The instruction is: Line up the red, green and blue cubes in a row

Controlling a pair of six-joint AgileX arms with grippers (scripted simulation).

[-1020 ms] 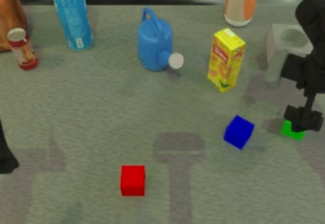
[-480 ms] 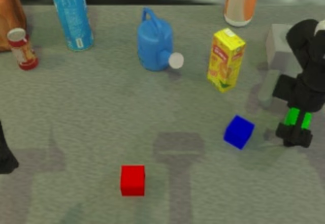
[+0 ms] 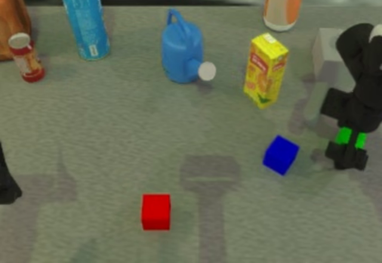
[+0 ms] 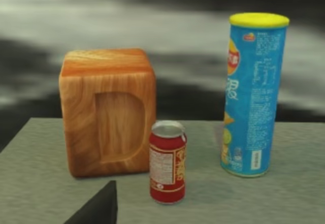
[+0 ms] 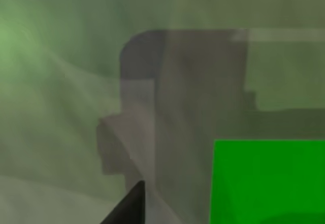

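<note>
the right arm's black two-finger gripper (image 3: 348,151) is over at the right side of the grey-green table (image 3: 119,132), its fingers open around the small bright green matte cube (image 3: 351,138), which shows as a green strip between the dark pads. in the right wrist view that green cube (image 5: 267,181) fills the lower corner, with the table blurred beyond it. the cube is not clear of the surface.

the small deep blue matte cube (image 3: 280,154) sits on the table near the gripper, to its left and apart from it. the small bright red matte cube (image 3: 156,211) lies well apart from both, nearer the front edge and left of centre.

along the back stand a light-blue plastic jug with a handle (image 3: 182,48), a yellow juice carton (image 3: 265,69), an orange-and-white bottle (image 3: 284,2), a tall blue crisp tube (image 3: 83,15) and a small red can (image 3: 25,56). a grey block (image 3: 327,48) is half hidden behind the right arm.

the left arm is parked at the table's left edge, only a dark sliver (image 3: 7,182) showing; its wrist camera looks at a wooden box (image 4: 107,111), the red can (image 4: 167,169) and the crisp tube (image 4: 253,93).
</note>
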